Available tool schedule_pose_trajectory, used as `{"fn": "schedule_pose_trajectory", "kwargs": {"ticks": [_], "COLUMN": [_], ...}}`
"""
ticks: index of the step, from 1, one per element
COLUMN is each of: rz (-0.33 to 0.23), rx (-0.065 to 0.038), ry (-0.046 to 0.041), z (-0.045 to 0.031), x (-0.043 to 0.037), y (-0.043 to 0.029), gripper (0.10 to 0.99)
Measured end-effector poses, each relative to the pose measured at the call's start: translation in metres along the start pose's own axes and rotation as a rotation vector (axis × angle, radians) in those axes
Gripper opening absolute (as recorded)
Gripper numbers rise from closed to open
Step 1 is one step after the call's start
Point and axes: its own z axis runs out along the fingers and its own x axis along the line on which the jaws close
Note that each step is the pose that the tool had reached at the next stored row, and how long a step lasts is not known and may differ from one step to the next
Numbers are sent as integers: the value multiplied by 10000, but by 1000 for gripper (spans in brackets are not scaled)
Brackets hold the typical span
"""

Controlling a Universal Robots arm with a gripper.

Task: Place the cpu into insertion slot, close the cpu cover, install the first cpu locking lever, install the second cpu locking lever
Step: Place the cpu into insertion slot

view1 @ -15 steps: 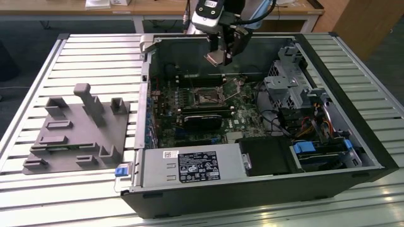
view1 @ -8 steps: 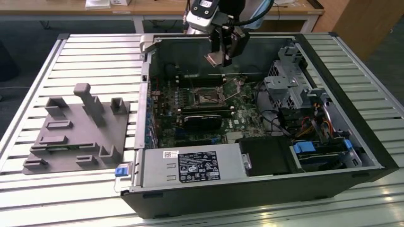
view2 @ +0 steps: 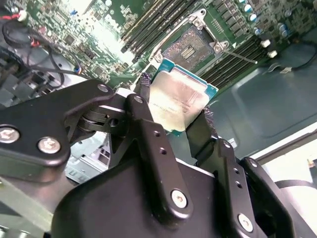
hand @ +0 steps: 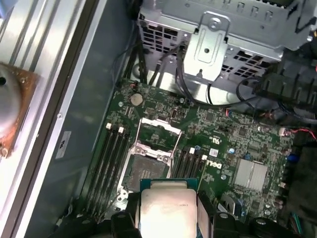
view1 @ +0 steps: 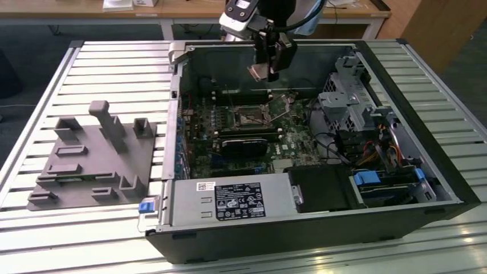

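Above the open case (view1: pixel 396 188), your gripper (view1: pixel 268 64) hangs over the motherboard (view1: pixel 293 149), clamped on the cpu (view1: pixel 255 73). You're high here: in the exterior view the chip sits up near the case's far wall, well clear of the board.

Look at the second wrist view. Both black fingers (view2: pixel 148 126) pinch the cpu (view2: pixel 181 101) by opposite edges, and its pale metal top faces the camera, tilted, with a green edge showing along its far side. In the first wrist view the same chip (hand: pixel 166 210) sits square between the fingers (hand: pixel 205 218), silvery top up.

Your slot (hand: pixel 143 171) lies straight below, dark and bare, nothing seated in it. In the first wrist view the cpu's far edge overlaps the slot's near edge, so you're almost in line with it but well apart in height. The cover (hand: pixel 159 124) is swung open, a thin metal frame standing at the slot's far side. In the second wrist view the slot (view2: pixel 190 47) shows just past the chip, and a thin lever (view2: pixel 240 55) stands loose beside it, not latched.

Memory slots (hand: pixel 111 153) run along both sides of the slot. The case rests on a slatted counter (view1: pixel 114 63), and a grey fixture (view1: pixel 91 154) stands on it towards the exterior view's left, apart from the case.
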Motion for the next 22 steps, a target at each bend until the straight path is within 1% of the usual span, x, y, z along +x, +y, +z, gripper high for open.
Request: {"fn": "schedule_pose_trajectory", "kwargs": {"ticks": [5,15,17,22], "rz": [587,2001,2158,2299], "rx": [-8,-31,-32,-35], "ry": [-58,-191,-207,-225], "z": [15,50,55,78], "x": [0,0,0,1], "y": [-2,-5,-6,-8], "gripper": [541,541,541,541]}}
